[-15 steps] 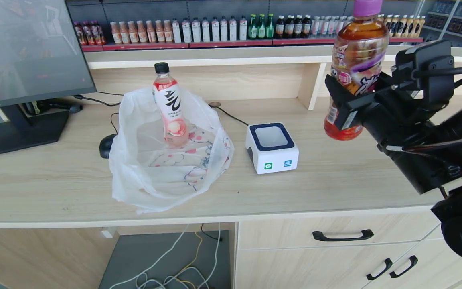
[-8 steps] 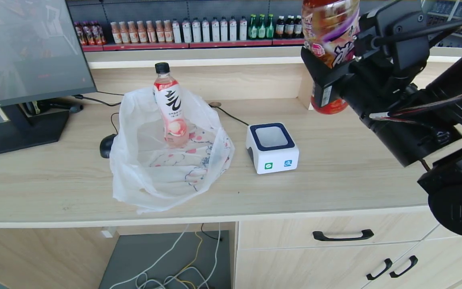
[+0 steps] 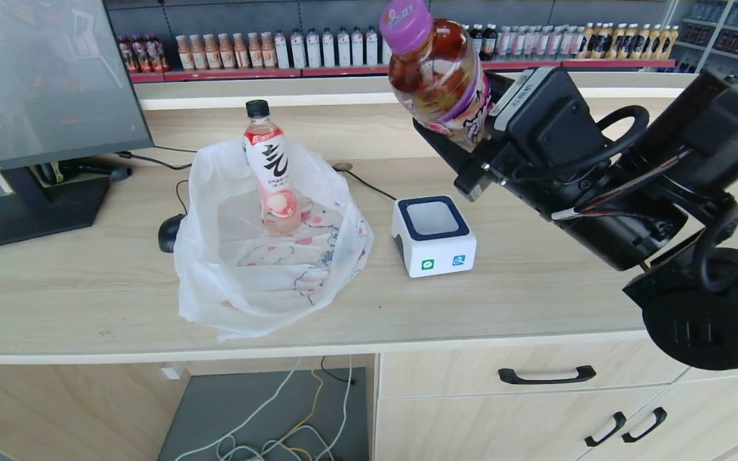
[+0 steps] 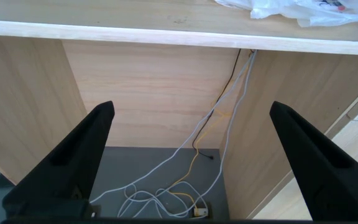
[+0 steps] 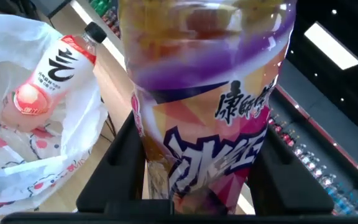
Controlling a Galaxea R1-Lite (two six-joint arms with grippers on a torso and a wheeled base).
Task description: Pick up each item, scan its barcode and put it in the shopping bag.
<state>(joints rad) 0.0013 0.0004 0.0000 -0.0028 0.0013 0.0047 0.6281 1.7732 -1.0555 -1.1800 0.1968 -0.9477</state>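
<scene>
Right gripper is clamped around the lower body of the tea bottle, one finger on each side of the label, as the right wrist view confirms. It holds the bottle in the air over the table, up above the scanner and well clear of it.

By the look of it the bottle is full, so it should feel fairly heavy for its size. The thin plastic wall would give under a hard squeeze, and the glossy label film looks slippery. The wide labelled mid-section, where the gripper has it, seems the soundest place to hold.

Its long axis is tilted, not upright. The purple cap leans up and toward the robot's left, while the base is hidden behind the gripper (where the barcode faces, I cannot tell).

To the scanner's left the shopping bag lies open on the table. A pink bottle stands upright in it, so one item looks already bagged.

Left gripper hangs below the table edge with its fingers spread wide and nothing between them, facing the cables under the table.
</scene>
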